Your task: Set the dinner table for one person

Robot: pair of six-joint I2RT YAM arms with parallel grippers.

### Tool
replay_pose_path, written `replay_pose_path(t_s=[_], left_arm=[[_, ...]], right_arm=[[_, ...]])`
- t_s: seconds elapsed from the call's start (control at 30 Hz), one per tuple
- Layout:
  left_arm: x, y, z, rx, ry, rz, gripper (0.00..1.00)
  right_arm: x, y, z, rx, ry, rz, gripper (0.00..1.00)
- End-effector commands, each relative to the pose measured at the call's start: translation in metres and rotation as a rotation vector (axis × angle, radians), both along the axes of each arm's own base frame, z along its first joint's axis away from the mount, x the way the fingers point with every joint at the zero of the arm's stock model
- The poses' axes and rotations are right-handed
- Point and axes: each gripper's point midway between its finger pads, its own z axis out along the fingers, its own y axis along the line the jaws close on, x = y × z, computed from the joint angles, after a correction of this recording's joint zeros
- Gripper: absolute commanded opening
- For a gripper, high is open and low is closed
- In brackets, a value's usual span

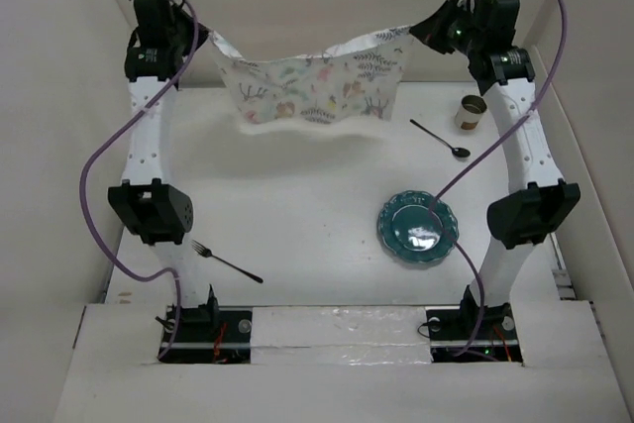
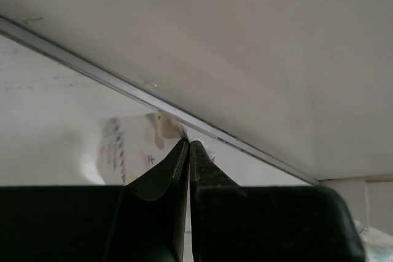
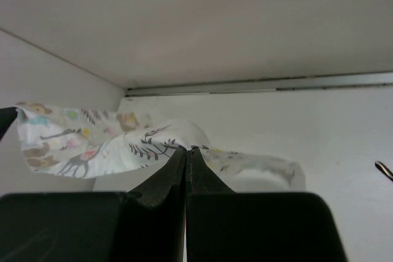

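Note:
A cloth mat (image 1: 312, 86) printed with pastel animals and leaves hangs stretched between my two grippers above the far part of the white dinner table (image 1: 297, 195). My left gripper (image 1: 203, 39) is shut on the mat's left corner; in the left wrist view the jaws (image 2: 188, 144) pinch the cloth (image 2: 132, 145). My right gripper (image 1: 421, 32) is shut on the mat's right corner; in the right wrist view the jaws (image 3: 189, 150) pinch the cloth (image 3: 92, 142). The mat sags in the middle and its lower edge is near the table.
A teal plate (image 1: 418, 228) lies at the near right. A black fork (image 1: 226, 263) lies at the near left. A black spoon (image 1: 441, 139) and a small cup (image 1: 471, 113) are at the far right. White walls enclose the table.

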Motion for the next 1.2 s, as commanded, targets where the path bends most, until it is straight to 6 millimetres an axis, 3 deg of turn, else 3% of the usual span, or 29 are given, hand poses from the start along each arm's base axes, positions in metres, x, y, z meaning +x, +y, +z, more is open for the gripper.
replay_pose_path(t_s=[0.0,0.03,0.07,0.1,0.17,0.2,0.27,0.3,0.37,0.4,0.43,0.57,0.67,0.8,1.17], left_arm=[[-0.026,0.006,0.020,-0.121,-0.060,-0.067,0.00],[-0.031,0.011,0.013,-0.123,-0.056,-0.061,0.00],[-0.044,0.015,0.019,-0.118,-0.081,-0.053,0.00],[-0.044,0.020,-0.020,-0.119,-0.020,-0.045,0.00],[-0.055,0.015,-0.045,-0.121,0.015,-0.070,0.00],[-0.061,0.013,-0.088,-0.120,0.089,-0.083,0.00],[-0.072,0.013,-0.123,-0.116,0.151,-0.080,0.00],[-0.082,0.013,-0.163,-0.119,0.226,-0.075,0.00],[-0.095,0.013,-0.193,-0.107,0.278,-0.071,0.00],[-0.108,0.013,-0.222,-0.109,0.344,-0.070,0.00],[-0.116,0.013,-0.236,-0.098,0.374,-0.070,0.00],[-0.161,0.012,-0.278,-0.077,0.462,-0.068,0.00],[-0.181,0.014,-0.294,-0.051,0.500,-0.065,0.00],[-0.214,0.016,-0.332,-0.036,0.628,-0.058,0.00],[-0.246,0.039,-0.338,0.079,0.720,0.023,0.00]], right_arm=[[-0.032,0.005,0.080,0.037,-0.182,0.050,0.00],[-0.033,0.005,0.079,0.036,-0.194,0.052,0.00],[-0.037,0.009,0.048,0.029,-0.126,0.061,0.00],[-0.039,0.010,0.030,0.026,-0.095,0.069,0.00],[-0.042,0.009,-0.009,0.018,-0.038,0.067,0.00],[-0.052,0.010,-0.060,0.015,0.069,0.079,0.00],[-0.061,0.010,-0.105,0.012,0.145,0.083,0.00],[-0.074,0.007,-0.151,0.005,0.236,0.073,0.00],[-0.082,0.001,-0.188,-0.006,0.302,0.063,0.00],[-0.084,-0.006,-0.205,-0.014,0.335,0.041,0.00],[-0.095,-0.008,-0.238,-0.028,0.413,0.040,0.00],[-0.123,-0.018,-0.293,-0.056,0.555,0.016,0.00],[-0.136,-0.021,-0.307,-0.066,0.584,0.012,0.00],[-0.155,-0.030,-0.324,-0.098,0.625,0.006,0.00],[-0.171,-0.051,-0.334,-0.138,0.666,-0.050,0.00]])
